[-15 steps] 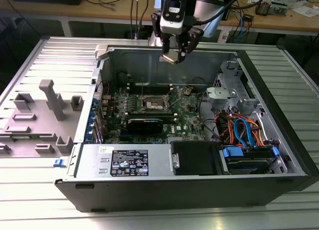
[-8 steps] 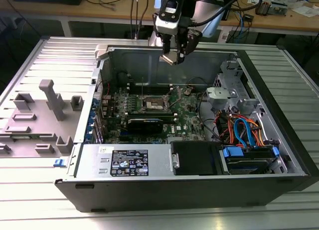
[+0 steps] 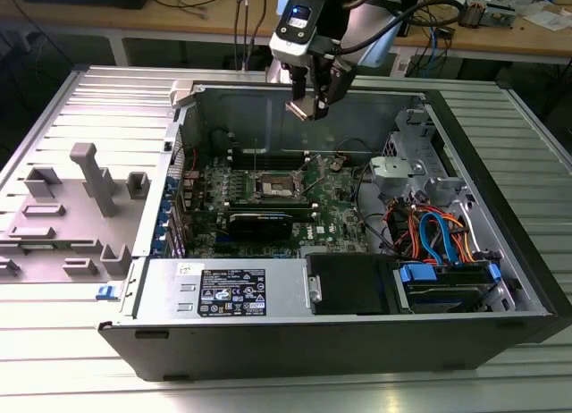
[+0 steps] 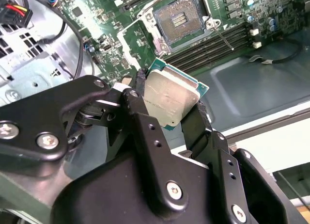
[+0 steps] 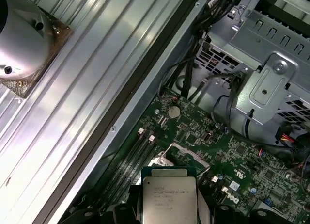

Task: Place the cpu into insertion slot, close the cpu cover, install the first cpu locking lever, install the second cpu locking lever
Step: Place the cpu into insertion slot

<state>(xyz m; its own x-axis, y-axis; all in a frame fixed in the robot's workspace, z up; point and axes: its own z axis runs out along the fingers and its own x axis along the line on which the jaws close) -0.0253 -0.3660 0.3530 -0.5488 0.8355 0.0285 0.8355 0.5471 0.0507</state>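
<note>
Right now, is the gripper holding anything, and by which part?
Yes. The gripper holds the cpu, pinched by two opposite edges, with its metal top showing. It is not yet in the slot.

Looking down in the exterior view from above and some way off, taking in the whole open computer case [image 3: 268, 350] on the tabletop [image 3: 63, 377]. Peering from close behind the black fingers [image 4: 145, 136] in the second wrist view, down at the motherboard [image 4: 111, 44]. Facing down from near in the first wrist view as well. Sharing the cpu [image 5: 168, 195] and motherboard across both wrist views.
</note>
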